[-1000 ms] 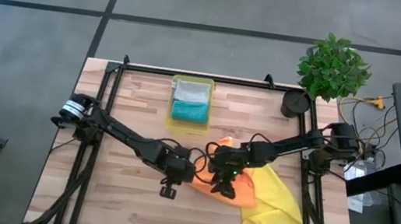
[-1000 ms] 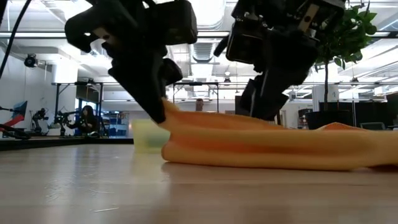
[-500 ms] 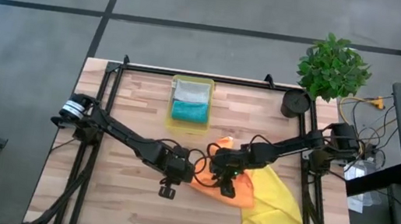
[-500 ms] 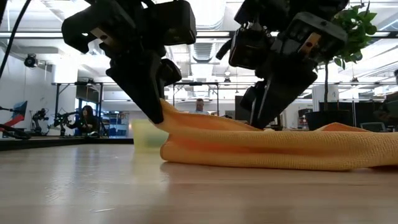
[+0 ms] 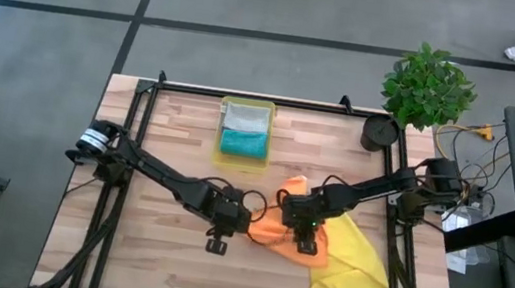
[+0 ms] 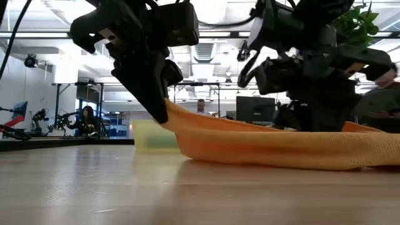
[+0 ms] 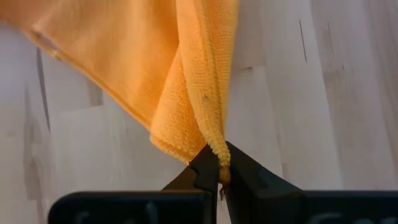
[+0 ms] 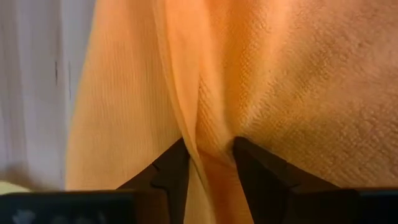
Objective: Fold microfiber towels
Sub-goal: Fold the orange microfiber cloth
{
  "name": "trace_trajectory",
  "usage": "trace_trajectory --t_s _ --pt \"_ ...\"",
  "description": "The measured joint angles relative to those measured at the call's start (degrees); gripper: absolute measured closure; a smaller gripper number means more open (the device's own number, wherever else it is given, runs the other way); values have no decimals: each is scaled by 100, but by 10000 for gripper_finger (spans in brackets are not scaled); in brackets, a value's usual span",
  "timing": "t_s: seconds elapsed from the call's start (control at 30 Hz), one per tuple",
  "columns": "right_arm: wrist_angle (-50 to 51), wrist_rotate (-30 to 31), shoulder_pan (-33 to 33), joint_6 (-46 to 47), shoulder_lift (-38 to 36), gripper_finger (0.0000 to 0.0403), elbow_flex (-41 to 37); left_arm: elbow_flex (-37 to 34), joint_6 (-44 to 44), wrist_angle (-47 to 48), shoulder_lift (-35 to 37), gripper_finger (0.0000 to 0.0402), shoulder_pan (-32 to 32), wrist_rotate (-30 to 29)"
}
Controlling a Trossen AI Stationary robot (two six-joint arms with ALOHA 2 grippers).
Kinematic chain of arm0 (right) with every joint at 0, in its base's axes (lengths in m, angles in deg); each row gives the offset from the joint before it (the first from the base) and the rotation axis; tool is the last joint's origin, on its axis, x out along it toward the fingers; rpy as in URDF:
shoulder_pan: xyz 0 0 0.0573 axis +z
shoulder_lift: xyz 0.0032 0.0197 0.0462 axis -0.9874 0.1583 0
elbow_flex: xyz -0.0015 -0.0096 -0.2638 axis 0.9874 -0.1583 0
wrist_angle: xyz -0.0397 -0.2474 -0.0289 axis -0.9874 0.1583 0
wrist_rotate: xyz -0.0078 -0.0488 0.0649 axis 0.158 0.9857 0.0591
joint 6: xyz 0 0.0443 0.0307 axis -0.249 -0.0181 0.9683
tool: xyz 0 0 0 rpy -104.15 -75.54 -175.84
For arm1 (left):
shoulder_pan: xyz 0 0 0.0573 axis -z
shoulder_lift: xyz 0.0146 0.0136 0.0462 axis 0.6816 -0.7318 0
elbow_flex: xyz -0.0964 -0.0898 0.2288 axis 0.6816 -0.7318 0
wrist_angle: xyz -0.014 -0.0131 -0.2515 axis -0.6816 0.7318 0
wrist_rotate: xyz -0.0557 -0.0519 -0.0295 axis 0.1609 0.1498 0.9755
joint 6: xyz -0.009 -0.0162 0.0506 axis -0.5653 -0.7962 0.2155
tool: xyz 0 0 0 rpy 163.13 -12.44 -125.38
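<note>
Orange towel [image 5: 277,236] lies on the wooden table [image 5: 142,249], right of centre, between the two arms; we note its right part rests over the larger yellow towel [image 5: 356,269], which spreads toward the table's right front corner. We see the left gripper [image 5: 239,220] at the orange towel's left edge: in the left wrist view its fingers [image 7: 205,171] are pressed together on a thin doubled hem of the cloth [image 7: 199,81], so we record it as closed and gripping the orange towel. In the low view this held edge [image 6: 172,112] is lifted off the table and slopes down to the rest of the cloth, which lies flat. We place the right gripper [image 5: 305,234] on top of the orange towel, near its middle; the right wrist view shows its fingers [image 8: 171,168] standing apart with a raised ridge of orange fabric [image 8: 205,124] between them, touching both, and we cannot tell whether they have clamped it. We log a teal towel [image 5: 243,144] and a light grey towel [image 5: 247,118] lying folded in the yellow tray [image 5: 219,149] at the back of the table, well apart from both grippers. A potted plant [image 5: 427,87] stands at the back right corner
</note>
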Motion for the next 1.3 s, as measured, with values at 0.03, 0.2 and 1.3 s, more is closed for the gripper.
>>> trace_trajectory --t_s 0.03,0.2,1.3 --pt "67 -27 0 29 -7 279 -18 0 0 9 0 401 -1 -2" --pt "301 -129 0 213 -106 285 -63 0 0 20 0 401 -4 0" --pt "1104 -360 546 940 -530 336 -119 -15 24 64 0 402 -48 2"
